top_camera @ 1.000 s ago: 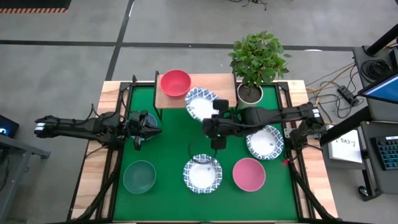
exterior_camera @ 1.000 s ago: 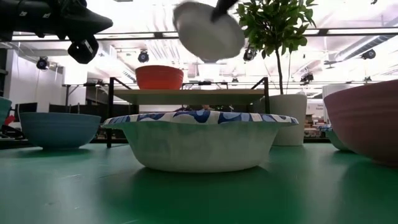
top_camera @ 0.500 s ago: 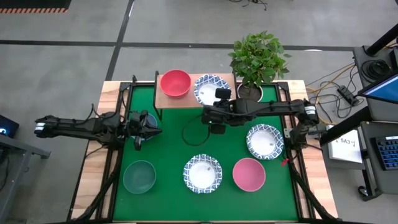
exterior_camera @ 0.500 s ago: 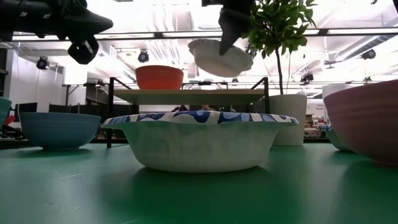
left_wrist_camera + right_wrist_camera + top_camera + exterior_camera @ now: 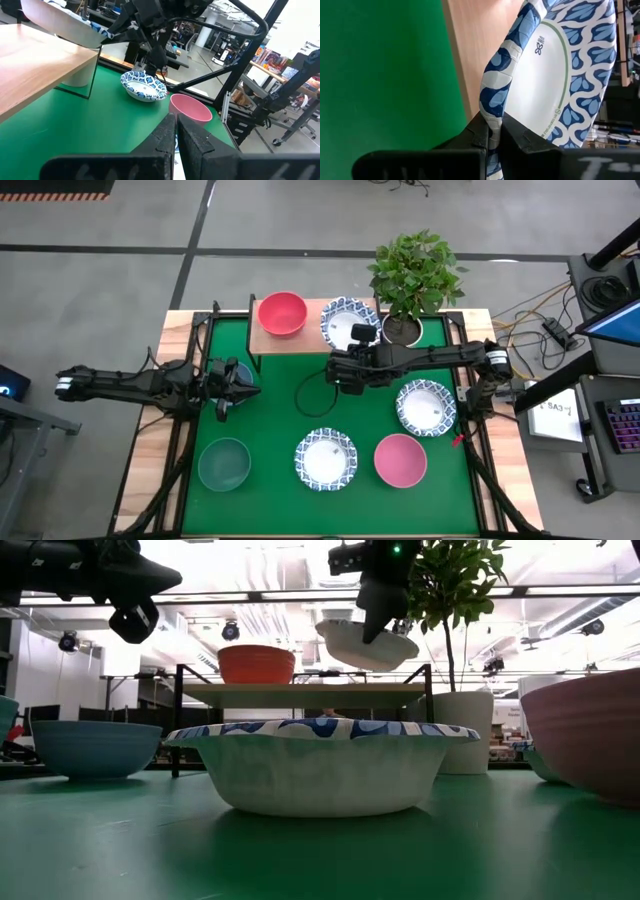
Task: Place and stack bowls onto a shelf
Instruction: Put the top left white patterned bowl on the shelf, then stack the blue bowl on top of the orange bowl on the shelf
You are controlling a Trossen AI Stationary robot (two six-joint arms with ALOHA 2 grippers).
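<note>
So the right arm is stretched sideways across the back of the table, and the right gripper point(image 5: 492, 131) has its fingers pinched on the rim of a blue-patterned white bowl point(image 5: 349, 321), which it's carrying just above the shelf point(image 5: 310, 340). In the low view that bowl point(image 5: 366, 644) hangs a bit tilted over the wooden top, not resting on it. A red bowl point(image 5: 282, 313) sits on the shelf beside the gripper.

The left arm waits out at the left edge, the left gripper point(image 5: 176, 137) closed and empty.

The green table point(image 5: 275, 410) in front of the right gripper has two more patterned bowls point(image 5: 326, 459), a pink bowl point(image 5: 400, 459) and a teal bowl point(image 5: 224, 464). A potted plant point(image 5: 414, 275) stands right past the shelf, with grey floor all around.
</note>
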